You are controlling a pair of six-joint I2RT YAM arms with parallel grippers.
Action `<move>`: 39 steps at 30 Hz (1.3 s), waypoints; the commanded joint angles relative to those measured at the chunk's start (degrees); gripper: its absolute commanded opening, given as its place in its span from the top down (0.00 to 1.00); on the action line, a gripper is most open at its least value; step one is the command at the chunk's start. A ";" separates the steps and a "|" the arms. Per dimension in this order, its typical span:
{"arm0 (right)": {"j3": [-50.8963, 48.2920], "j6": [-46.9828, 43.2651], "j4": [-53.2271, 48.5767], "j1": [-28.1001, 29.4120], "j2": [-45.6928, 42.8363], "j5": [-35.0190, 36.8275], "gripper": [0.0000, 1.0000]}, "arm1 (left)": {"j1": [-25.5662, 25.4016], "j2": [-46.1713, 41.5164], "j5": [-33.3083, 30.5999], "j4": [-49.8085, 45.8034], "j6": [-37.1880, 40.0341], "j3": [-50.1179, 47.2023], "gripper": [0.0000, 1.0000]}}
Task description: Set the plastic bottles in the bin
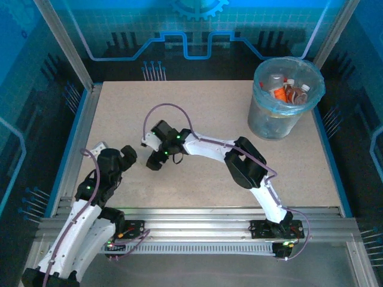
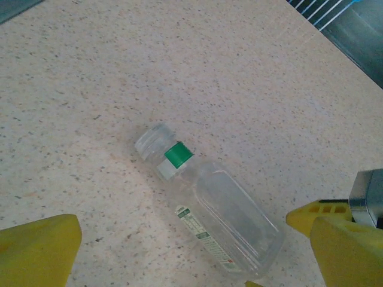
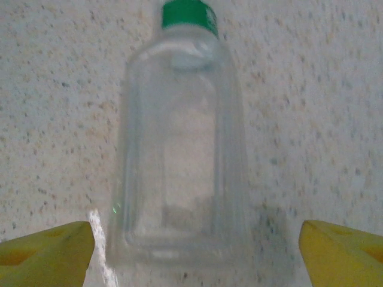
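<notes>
one clear bottle (image 3: pixel 179 149) lies between the spread fingers of the right gripper (image 3: pixel 196 233); left gripper (image 2: pixel 182 218) released too.

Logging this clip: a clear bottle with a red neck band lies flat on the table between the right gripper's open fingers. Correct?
Wrong colour: the neck band on the bottle is green, not red, per the right wrist view. Rest stands.

The left arm (image 1: pixel 67 238) and the right arm (image 1: pixel 267 200) are built of smooth white shells between bulky black joints, where small green lights glow. A thin purple cable (image 1: pixel 169 106) loops off each arm. The left fingers (image 2: pixel 37 251) and right fingers (image 3: pixel 342 248) are bright yellow wedges, and both bases (image 1: pixel 128 230) are black
</notes>
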 commanded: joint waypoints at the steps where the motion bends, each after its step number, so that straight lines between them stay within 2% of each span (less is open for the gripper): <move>1: 5.13 -4.10 -3.92 1.41 3.37 0.51 0.10 | 0.00 0.18 -2.59 -0.25 0.60 -0.97 0.01; 5: 6.30 -4.98 -3.09 2.67 6.30 0.05 0.09 | -0.03 1.78 -2.91 1.80 1.72 -0.38 0.01; 11: 14.43 -2.21 -6.06 2.58 12.48 -0.04 0.13 | 0.05 5.05 -1.58 4.77 2.05 -0.27 0.01; 14: 15.79 -1.53 -7.24 2.57 12.87 -0.42 0.24 | -0.01 6.30 0.97 6.01 2.71 -0.04 0.01; 18: 13.46 -0.57 -7.67 2.32 9.66 0.63 0.44 | 0.05 6.94 1.64 5.85 5.84 1.36 0.01; 23: 4.44 2.16 -5.39 0.88 0.17 1.74 0.50 | 0.06 7.64 2.81 7.07 8.12 3.46 0.01; 31: -11.68 4.17 -4.09 -7.04 -19.79 7.19 0.52 | -0.03 13.18 17.21 17.55 8.21 6.31 0.01; 35: -11.59 1.75 -9.87 -12.69 -29.19 16.31 0.52 | -0.70 19.88 26.38 27.94 7.39 8.60 0.02; 39: -13.16 0.97 -10.92 -20.44 -39.33 25.19 0.54 | -6.75 29.97 27.22 29.67 7.00 17.44 0.02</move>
